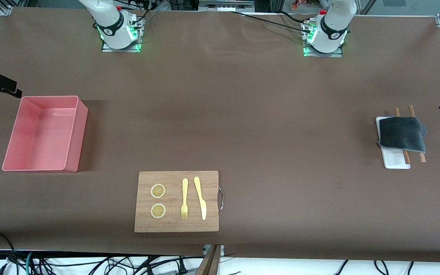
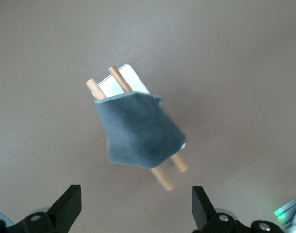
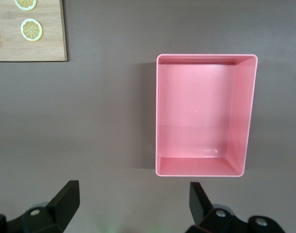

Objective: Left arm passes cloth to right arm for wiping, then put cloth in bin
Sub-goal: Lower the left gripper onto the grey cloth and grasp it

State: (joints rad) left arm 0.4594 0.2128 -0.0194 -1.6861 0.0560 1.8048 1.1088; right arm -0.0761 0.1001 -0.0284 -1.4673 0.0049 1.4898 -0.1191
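Note:
The dark grey cloth (image 1: 401, 134) lies draped over two wooden rods (image 1: 421, 157) and a small white tray (image 1: 395, 160) toward the left arm's end of the table. In the left wrist view the cloth (image 2: 138, 133) lies below my left gripper (image 2: 136, 199), which hangs high over the bare table beside it, open and empty. The pink bin (image 1: 71, 133) stands empty toward the right arm's end. My right gripper (image 3: 133, 194) is open and empty, high over the table beside the bin (image 3: 245, 116). Both hands show at the edges of the front view.
A wooden cutting board (image 1: 176, 179) lies nearer to the front camera, between the bin and the cloth. On it are two lemon slices (image 1: 158, 191), a yellow fork (image 1: 184, 198) and a yellow knife (image 1: 201, 196). A corner of the board (image 3: 45, 29) shows in the right wrist view.

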